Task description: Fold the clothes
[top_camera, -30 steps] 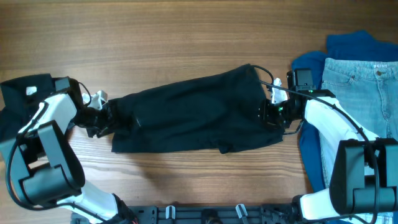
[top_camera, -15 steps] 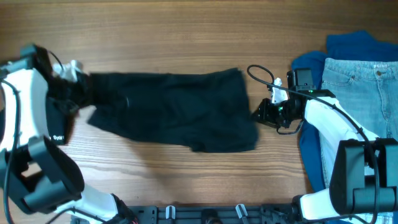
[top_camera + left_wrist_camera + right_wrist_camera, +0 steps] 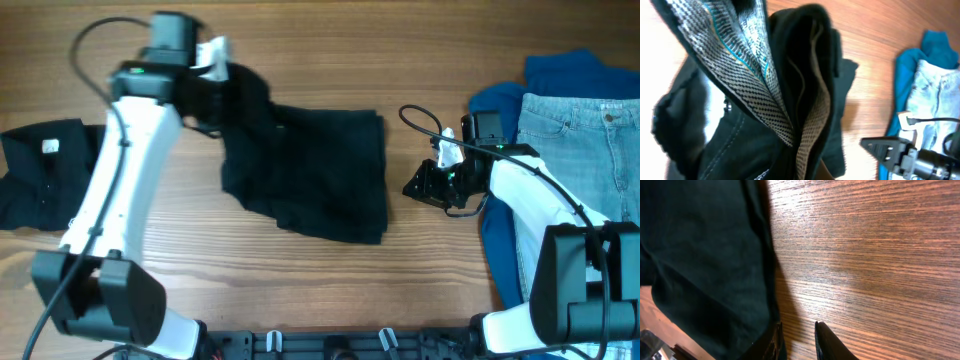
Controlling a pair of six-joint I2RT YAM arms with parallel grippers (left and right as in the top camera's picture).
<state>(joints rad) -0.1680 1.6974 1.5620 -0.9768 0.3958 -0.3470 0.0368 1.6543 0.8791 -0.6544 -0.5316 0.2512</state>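
The black shorts (image 3: 315,175) lie in the middle of the table, their left end lifted. My left gripper (image 3: 218,88) is shut on that end and holds it up at the far left of the cloth. The left wrist view shows mostly bunched black cloth with a grey mesh lining (image 3: 810,125); the fingers are hidden. My right gripper (image 3: 415,187) is open and empty just right of the shorts' right edge. In the right wrist view the gripper (image 3: 797,341) shows bare table between its fingers, with the shorts (image 3: 705,255) to the left.
Light-blue jeans (image 3: 585,150) lie on a blue garment (image 3: 565,72) at the right edge. Another black garment (image 3: 40,170) lies at the left edge. A black cable (image 3: 420,115) loops near the right wrist.
My left gripper has risen and swung to the far side and rightward, dragging the shorts' left end over the rest. My right gripper has stayed still, while the shorts' right end pulled away leftward.
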